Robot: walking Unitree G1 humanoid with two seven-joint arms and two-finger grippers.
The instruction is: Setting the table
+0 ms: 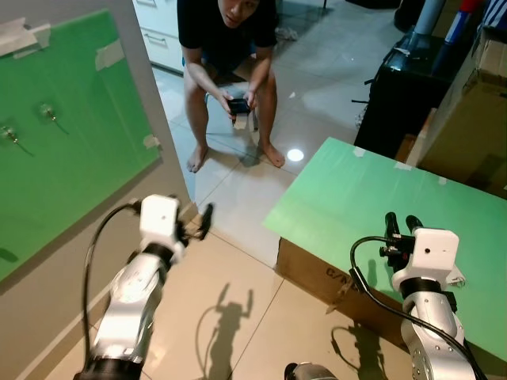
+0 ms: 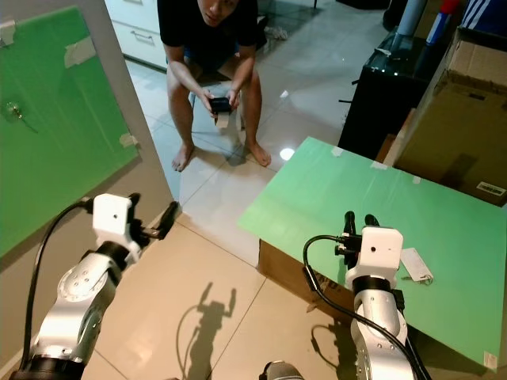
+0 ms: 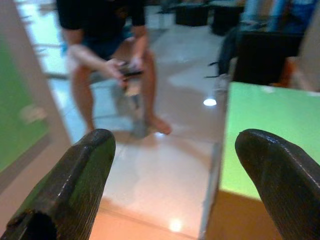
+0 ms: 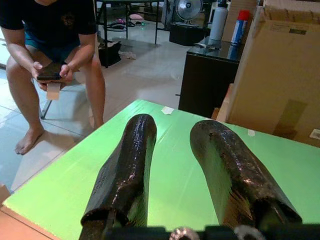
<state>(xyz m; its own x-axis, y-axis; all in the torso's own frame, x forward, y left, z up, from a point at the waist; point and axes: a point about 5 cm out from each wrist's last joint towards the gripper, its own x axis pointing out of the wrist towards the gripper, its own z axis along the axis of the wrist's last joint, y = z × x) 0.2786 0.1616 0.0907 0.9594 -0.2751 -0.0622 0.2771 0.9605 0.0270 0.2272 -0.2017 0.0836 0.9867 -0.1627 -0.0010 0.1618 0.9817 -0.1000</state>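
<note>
Shiny pale floor tiles [image 1: 238, 277] are seen below both arms, and a low table with a green top [image 1: 372, 198] is set on a brown cardboard box [image 1: 309, 273]. Nothing to eat with is seen on the green top, so the table is judged to be not yet set. The right gripper [image 4: 172, 150] is held well above the near part of the green top, with its two black fingers [image 4: 125, 165] a small way apart and nothing between them. It is likely kept there so that a thing can be put down on the table. Lower down than those fingers a small white tag [image 2: 413, 265] is lying flat on the green. The left gripper [image 3: 172, 185] is held out over the floor, away from the table, with its fingers [image 3: 75, 175] spread wide and nothing held. The green top's edge is seen past one finger, and a grey wall with a green board [image 1: 63, 142] taped to it is seen on the other side. Straight ahead of both pairs of fingers, a person [image 1: 230, 71] is sitting on a low stool with a dark phone [image 1: 238, 105] held in both hands. Some dark writing is printed on the box front, but it is cut off and cannot be read. A white label on a bigger brown box [image 2: 459, 134] past the table is too small to be read.
</note>
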